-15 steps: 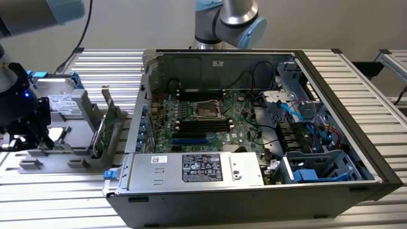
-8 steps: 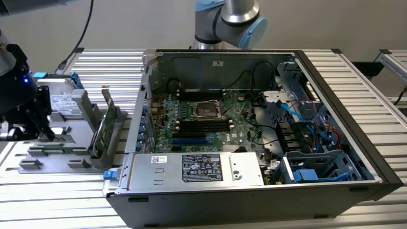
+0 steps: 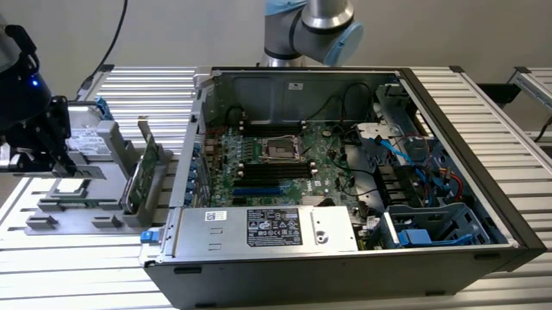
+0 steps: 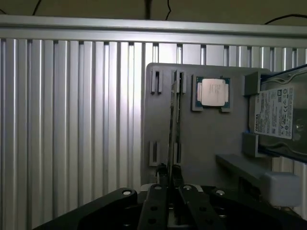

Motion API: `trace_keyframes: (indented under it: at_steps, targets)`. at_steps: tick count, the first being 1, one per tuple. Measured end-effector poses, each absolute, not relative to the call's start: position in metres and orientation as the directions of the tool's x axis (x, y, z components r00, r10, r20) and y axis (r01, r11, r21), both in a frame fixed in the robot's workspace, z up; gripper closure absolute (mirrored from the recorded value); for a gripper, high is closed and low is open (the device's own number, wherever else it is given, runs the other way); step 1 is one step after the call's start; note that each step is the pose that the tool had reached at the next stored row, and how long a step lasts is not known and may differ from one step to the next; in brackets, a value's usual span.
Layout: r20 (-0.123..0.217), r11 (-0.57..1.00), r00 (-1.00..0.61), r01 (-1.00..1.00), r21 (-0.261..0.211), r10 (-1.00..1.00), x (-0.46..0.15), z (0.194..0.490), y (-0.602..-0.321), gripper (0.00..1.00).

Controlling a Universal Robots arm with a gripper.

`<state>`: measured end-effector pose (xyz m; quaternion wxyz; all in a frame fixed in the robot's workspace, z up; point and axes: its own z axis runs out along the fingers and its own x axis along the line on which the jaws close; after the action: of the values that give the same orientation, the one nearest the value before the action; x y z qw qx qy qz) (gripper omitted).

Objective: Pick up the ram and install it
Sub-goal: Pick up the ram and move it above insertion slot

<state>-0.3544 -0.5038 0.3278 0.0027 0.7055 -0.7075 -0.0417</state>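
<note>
Here, a ribbed aluminium table (image 3: 77, 284) carries an open computer case (image 3: 470, 139) and a grey holder (image 4: 211, 139). The holder keeps a processor (image 4: 213, 91) and a hard drive (image 4: 278, 112). The ram (image 4: 173, 120) stands edge-on over the holder, its near end pinched between the gripper's (image 4: 169, 171) close-drawn fingers.

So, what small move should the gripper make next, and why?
Probably a short lift away from the holder, carrying the ram towards the case. In the wrist view the gripper lines up with the ram's thin edge at its near end, and the ram is held on edge above the holder. The CPU and the hard drive lie close beside it.
</note>
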Motion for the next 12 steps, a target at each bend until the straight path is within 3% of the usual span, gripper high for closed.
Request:
trace_keyframes:
  at_steps: [5,12]
  targets:
    - [-0.062,-0.004,0.000,-0.998,0.063,-0.998,-0.339,0.346,-0.504,0.86]
    - [-0.064,-0.044,0.040,-0.997,0.063,-0.997,-0.327,0.349,-0.504,0.86]
